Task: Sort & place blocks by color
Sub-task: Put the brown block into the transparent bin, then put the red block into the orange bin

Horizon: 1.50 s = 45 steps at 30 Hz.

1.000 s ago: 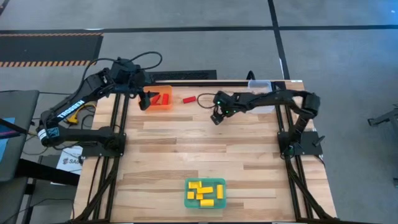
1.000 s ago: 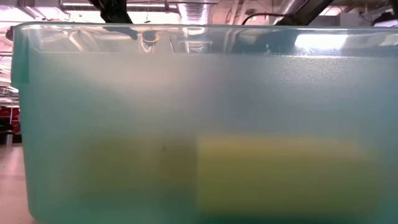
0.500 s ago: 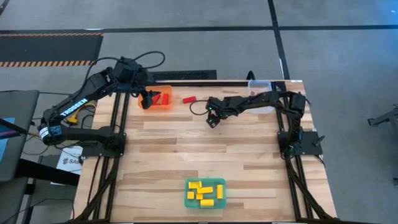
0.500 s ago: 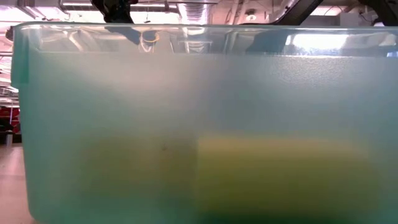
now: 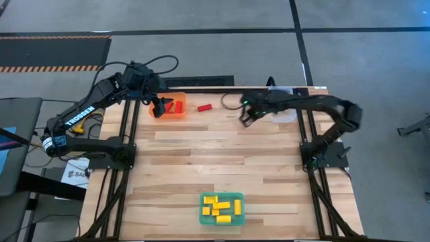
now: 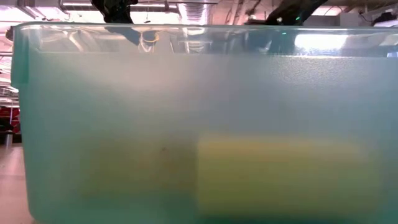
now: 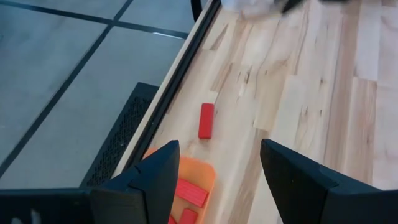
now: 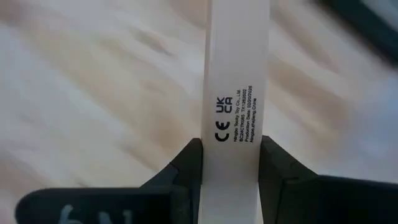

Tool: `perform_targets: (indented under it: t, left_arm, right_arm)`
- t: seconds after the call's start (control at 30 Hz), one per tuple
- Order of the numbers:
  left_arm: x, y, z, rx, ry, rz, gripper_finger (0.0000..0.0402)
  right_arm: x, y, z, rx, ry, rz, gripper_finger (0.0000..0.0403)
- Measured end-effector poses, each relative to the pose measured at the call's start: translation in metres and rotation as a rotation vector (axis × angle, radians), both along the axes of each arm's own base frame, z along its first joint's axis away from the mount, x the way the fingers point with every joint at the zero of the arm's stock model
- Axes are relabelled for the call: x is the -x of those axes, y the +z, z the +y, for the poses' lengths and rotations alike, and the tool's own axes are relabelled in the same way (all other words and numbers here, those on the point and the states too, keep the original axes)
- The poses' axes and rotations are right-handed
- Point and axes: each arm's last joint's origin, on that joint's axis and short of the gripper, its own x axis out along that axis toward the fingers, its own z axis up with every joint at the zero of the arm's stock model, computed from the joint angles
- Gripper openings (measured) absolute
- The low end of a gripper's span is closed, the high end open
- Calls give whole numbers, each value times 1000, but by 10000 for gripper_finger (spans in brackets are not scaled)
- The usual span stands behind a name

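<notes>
the low view is almost wholly filled by the wall of the teal tray (image 6: 186, 124), with blurred yellow blocks (image 6: 280, 174) showing through it; from above, that tray (image 5: 203, 216) sits at the near edge of the table (image 5: 201, 161), holding the yellow blocks (image 5: 221, 207). the orange tray (image 5: 180, 113) stands at the far left, with red blocks (image 5: 176, 106) in it, and one loose red block (image 5: 204, 107) lies just to its right near the far edge. a clear tray (image 5: 287, 115) sits at the far right corner. the left gripper (image 5: 160, 107) hangs over the orange tray, its fingers (image 7: 155, 180) spread apart and holding nothing. the right gripper (image 5: 248, 117) is just left of the clear tray, its fingers (image 8: 186, 165) pressed on a smooth white piece (image 8: 236, 93) with small printed marks on it. the middle of the table, between the far trays and the teal tray, is bare wood. the black frame rails (image 5: 127, 134) run along both side edges
</notes>
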Motion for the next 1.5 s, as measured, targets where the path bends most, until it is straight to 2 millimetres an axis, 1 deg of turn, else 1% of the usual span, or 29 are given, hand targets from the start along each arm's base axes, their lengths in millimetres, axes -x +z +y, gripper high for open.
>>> perform_targets:
  t: [0.13,0.17,0.23,0.33,0.4,0.57,0.63,0.73,0.87,1.0,1.07,1.17,1.23,1.33,1.4,1.5]
  left_arm:
    - [0,0,0,3,-3,-2,212]
    - [-1,-1,0,8,-5,-2,212]
    - [-2,-2,1,25,-4,-5,212]
    - [-4,-3,2,36,1,-5,212]
    - [-4,-3,2,37,1,-3,212]
    - [-4,-3,2,37,1,-4,212]
    - [-4,-3,2,37,1,-4,212]
    - [-4,-3,2,39,2,-5,212]
    - [-4,-3,2,38,3,-5,212]
    - [-4,-3,2,38,4,-6,212]
    - [-4,-3,2,36,3,-6,212]
    - [-4,-3,2,36,4,-7,212]
    - [-5,-2,3,33,4,-12,212]
    - [-11,-4,7,24,2,-26,212]
    - [-21,-8,14,25,-7,-35,212]
    - [-45,-21,28,39,-53,-41,212]
  right_arm:
    - [40,29,-15,67,-142,31,103]
    - [51,33,-20,60,-181,46,103]
    - [70,34,-29,34,-249,75,103]
    - [92,28,-46,23,-354,93,103]
    - [105,19,-56,13,-400,100,103]
    - [120,-8,-77,-46,-467,107,103]
    - [124,-16,-81,-71,-498,128,110]
    - [125,-23,-86,-89,-511,148,136]
    - [120,-26,-86,-98,-453,148,193]
    - [120,-26,-86,-98,-452,147,245]
    - [121,-26,-86,-98,-453,149,260]
    - [121,-26,-86,-98,-452,147,270]
    - [119,-23,-85,-99,-442,138,273]
    - [112,-13,-80,-95,-411,86,274]
    - [105,-2,-74,-78,-394,39,275]
    - [96,16,-60,-35,-360,-36,275]
